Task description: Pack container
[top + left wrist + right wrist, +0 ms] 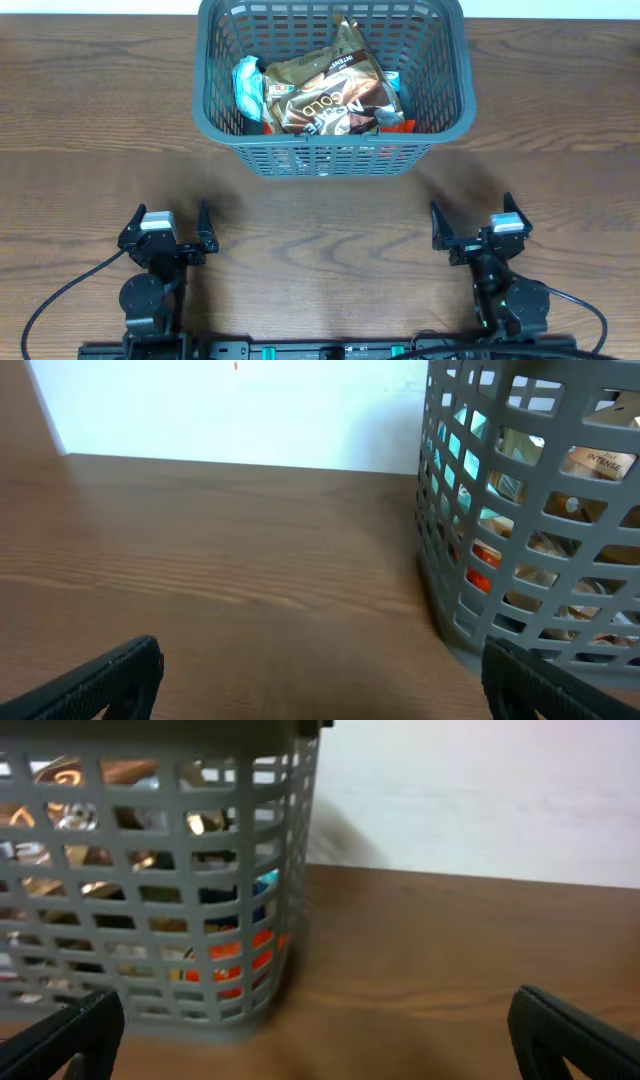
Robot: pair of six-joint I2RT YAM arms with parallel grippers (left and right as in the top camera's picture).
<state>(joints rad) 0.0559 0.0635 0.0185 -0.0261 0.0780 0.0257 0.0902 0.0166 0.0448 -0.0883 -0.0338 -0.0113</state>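
The container (330, 150), a dark grey lattice basket, stands at the back middle of the wooden table. Inside lie a brown and gold snack bag (330, 85), a teal packet (246, 85) and red and blue packets under them. The basket also shows at the right of the left wrist view (520, 540) and at the left of the right wrist view (150, 890). My left gripper (170, 232) is open and empty near the front left, its fingers apart (320, 680). My right gripper (472, 226) is open and empty near the front right (315, 1035).
A white wall (240, 410) runs behind the table's far edge. Black cables (60, 300) trail from both arm bases at the front edge. Bare wood lies between the grippers and the basket.
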